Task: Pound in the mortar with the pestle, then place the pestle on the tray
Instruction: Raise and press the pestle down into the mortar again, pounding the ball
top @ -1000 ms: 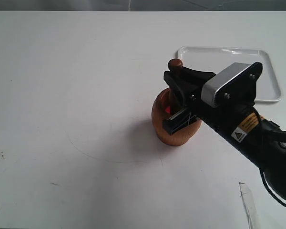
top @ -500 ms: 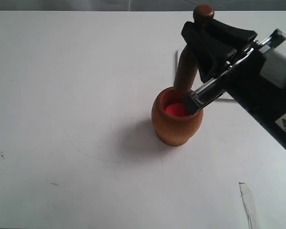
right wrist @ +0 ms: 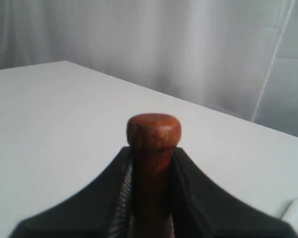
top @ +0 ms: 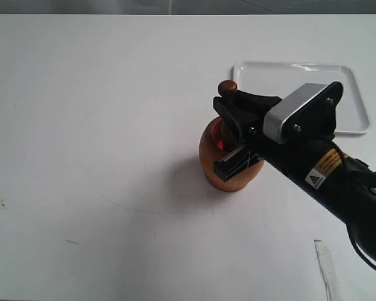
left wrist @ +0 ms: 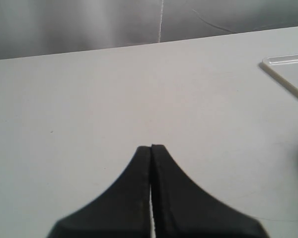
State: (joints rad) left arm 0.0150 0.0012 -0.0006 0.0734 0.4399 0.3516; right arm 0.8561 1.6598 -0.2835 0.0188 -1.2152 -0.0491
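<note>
Brown wood sits centre-right in the exterior view: the mortar (top: 212, 160) stands on the white table (top: 81, 125). The pestle (top: 227, 88) rises from its mouth with its long axis nearly upright and its knob toward the top of the frame. The right gripper (top: 225, 128) is clamped on the pestle's shaft just below the knob, one finger on each side, as the right wrist view shows.

The tray (top: 282, 78) lies to the upper right of the mortar, near it but apart, on the side the right arm reaches in from. Once pounding is done, the carry looks like a short lift up and to the right, with the pestle probably tipped from upright to lying flat.

The left gripper (left wrist: 151, 148) has its fingers pressed together on nothing over bare table. Only a corner of the tray shows at the right edge of its view, so the right arm is the nearer one.
</note>
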